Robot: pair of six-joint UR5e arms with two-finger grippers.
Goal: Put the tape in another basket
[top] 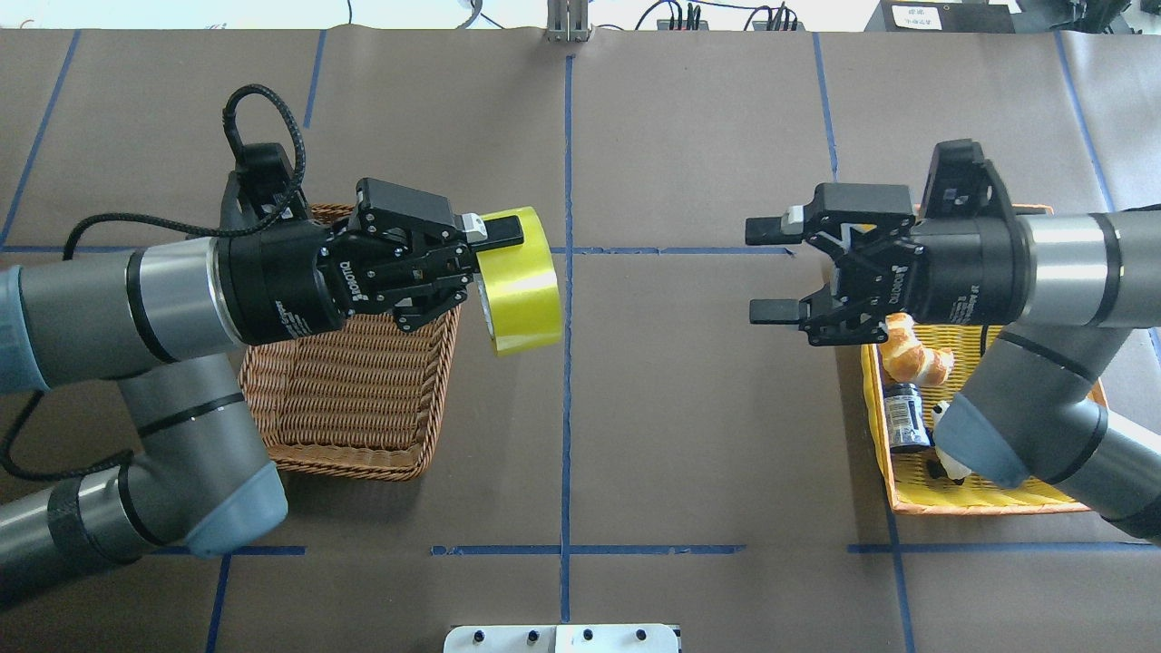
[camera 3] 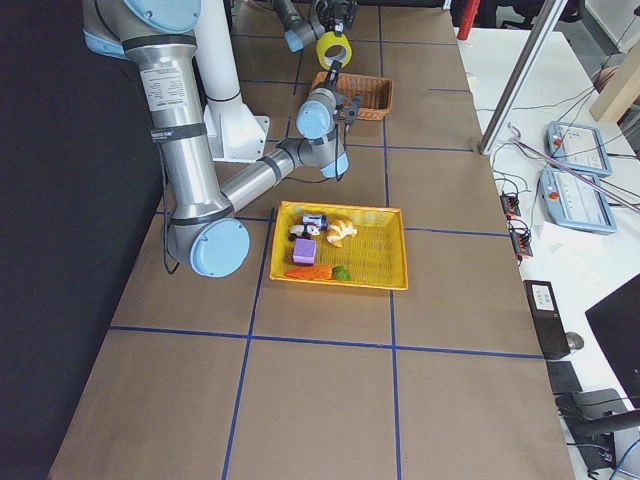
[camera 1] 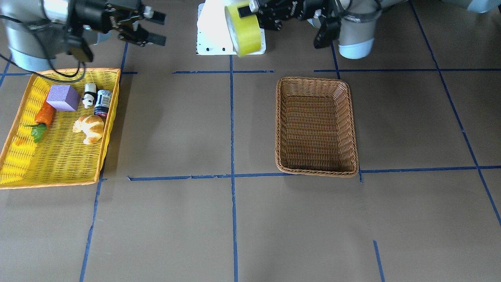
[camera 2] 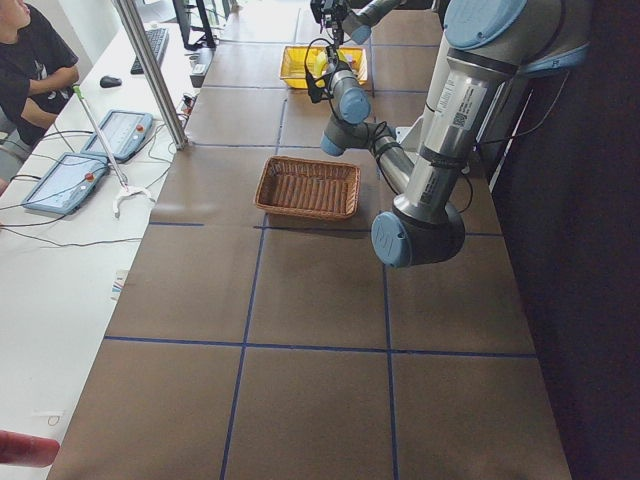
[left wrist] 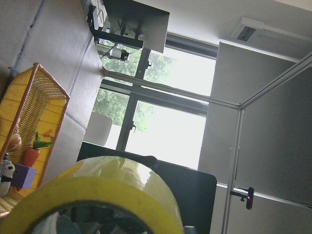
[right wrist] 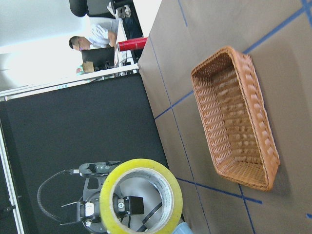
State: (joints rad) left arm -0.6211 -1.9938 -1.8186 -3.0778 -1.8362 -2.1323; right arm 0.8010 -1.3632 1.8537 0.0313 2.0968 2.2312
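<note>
My left gripper (top: 497, 258) is shut on the yellow tape roll (top: 521, 290), one finger on the outside and one through its core. It holds the roll in the air, on edge, just past the inner side of the brown wicker basket (top: 345, 399). The tape also shows in the front view (camera 1: 244, 29), the left wrist view (left wrist: 97, 195) and the right wrist view (right wrist: 141, 195). The wicker basket (camera 1: 316, 125) is empty. My right gripper (top: 751, 270) is open and empty, facing the tape from across the table's middle.
The yellow orange-rimmed tray (camera 1: 58, 156) under my right arm holds a purple block (camera 1: 62, 98), a carrot (camera 1: 44, 114), a croissant (camera 1: 90, 127), a panda figure (camera 1: 89, 95) and a small can (camera 1: 103, 102). A white base plate (camera 1: 211, 27) sits by the robot.
</note>
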